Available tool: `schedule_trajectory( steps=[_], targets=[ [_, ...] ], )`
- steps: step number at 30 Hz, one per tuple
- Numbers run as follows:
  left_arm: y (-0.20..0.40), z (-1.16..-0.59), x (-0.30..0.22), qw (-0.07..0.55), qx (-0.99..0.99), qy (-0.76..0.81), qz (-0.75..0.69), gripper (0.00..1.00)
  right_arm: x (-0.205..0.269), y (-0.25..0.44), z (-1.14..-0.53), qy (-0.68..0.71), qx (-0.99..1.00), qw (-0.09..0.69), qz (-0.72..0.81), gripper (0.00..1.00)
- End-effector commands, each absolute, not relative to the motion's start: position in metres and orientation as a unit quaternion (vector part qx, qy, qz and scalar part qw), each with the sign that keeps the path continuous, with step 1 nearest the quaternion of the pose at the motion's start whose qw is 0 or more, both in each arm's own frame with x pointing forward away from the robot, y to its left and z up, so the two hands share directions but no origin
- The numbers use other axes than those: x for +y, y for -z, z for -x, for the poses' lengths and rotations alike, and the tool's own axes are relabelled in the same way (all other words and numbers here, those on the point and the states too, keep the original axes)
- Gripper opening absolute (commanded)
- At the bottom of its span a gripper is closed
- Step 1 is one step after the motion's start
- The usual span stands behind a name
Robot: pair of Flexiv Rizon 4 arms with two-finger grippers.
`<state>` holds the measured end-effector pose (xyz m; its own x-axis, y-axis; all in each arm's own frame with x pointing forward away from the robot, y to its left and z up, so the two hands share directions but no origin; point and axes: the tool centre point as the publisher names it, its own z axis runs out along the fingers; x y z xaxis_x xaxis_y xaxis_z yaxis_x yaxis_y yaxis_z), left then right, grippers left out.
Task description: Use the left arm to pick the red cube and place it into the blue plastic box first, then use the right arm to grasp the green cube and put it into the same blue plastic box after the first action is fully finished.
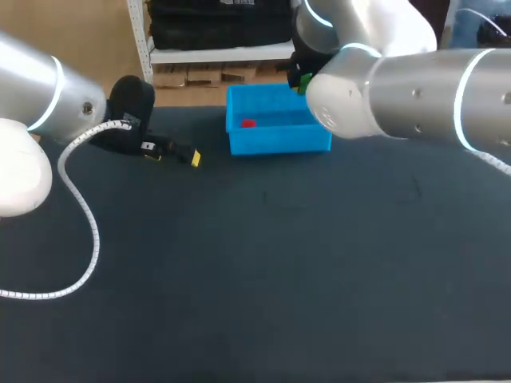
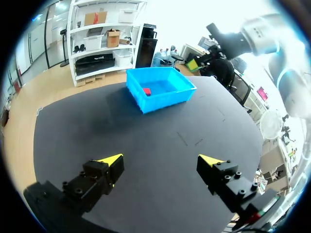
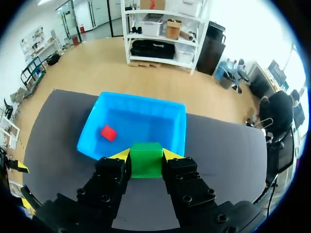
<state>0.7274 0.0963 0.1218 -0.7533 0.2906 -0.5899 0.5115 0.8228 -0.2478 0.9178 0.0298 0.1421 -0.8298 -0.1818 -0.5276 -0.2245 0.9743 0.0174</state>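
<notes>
the red cube (image 3: 108,132) lies inside the blue box (image 3: 179,131), near one side wall. the right pincer (image 3: 146,154) grips the green cube (image 3: 146,161) between both yellow tips, held close by the box's rim. the left pincer (image 2: 160,159) hangs wide open, holding nothing, over the dark table (image 2: 160,121), well apart from the box.

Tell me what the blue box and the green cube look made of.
The blue box looks like moulded plastic: smooth, slightly glossy, thin even walls. The green cube is uniformly matte with crisp edges; painted wood, foam or plastic, I cannot tell.
</notes>
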Motion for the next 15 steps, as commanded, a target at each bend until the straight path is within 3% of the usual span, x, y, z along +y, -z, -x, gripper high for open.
schedule_trajectory(
  steps=[1,15],
  targets=[
    [-0.121,-0.728,0.097,0.275,0.913,0.204,-0.22,1.0,0.031,-0.129,-0.938,-0.047,0.957,0.265,0.109,0.0],
    [-0.121,-0.728,0.097,0.275,0.913,0.204,-0.22,1.0,0.032,-0.117,-0.948,-0.056,0.959,0.255,0.108,0.0]
  ],
)
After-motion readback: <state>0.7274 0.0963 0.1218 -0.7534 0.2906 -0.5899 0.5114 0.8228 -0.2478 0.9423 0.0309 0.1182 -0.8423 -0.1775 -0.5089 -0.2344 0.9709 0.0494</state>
